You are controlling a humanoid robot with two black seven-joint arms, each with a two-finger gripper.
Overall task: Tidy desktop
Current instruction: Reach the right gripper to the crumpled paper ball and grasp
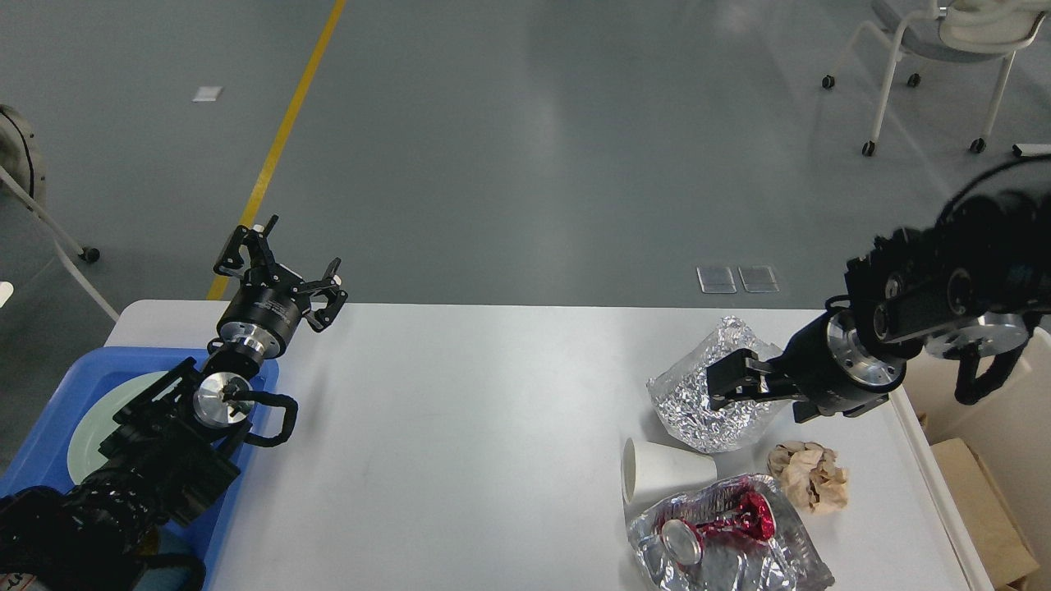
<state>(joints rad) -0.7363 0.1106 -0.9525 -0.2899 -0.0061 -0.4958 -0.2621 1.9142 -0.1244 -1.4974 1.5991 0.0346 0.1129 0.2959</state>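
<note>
The white desktop point(493, 427) carries litter at its right end: a crumpled foil sheet point(698, 406), a white paper cup point(667, 473) on its side, a ball of brown paper point(810, 476), and a second foil sheet point(739, 562) holding a crushed red can point(710, 521). My right gripper point(721, 382) reaches in from the right and hovers over the crumpled foil sheet, its fingers wide open and holding nothing. My left gripper point(279, 264) is open and empty, raised over the desktop's far left corner.
A blue plastic tray point(41, 427) with a pale green plate point(90, 419) sits at the left edge, partly under my left arm. A cream-white bin point(998, 427) with cardboard point(981, 509) inside stands off the right edge. Wheeled chairs stand on the floor beyond.
</note>
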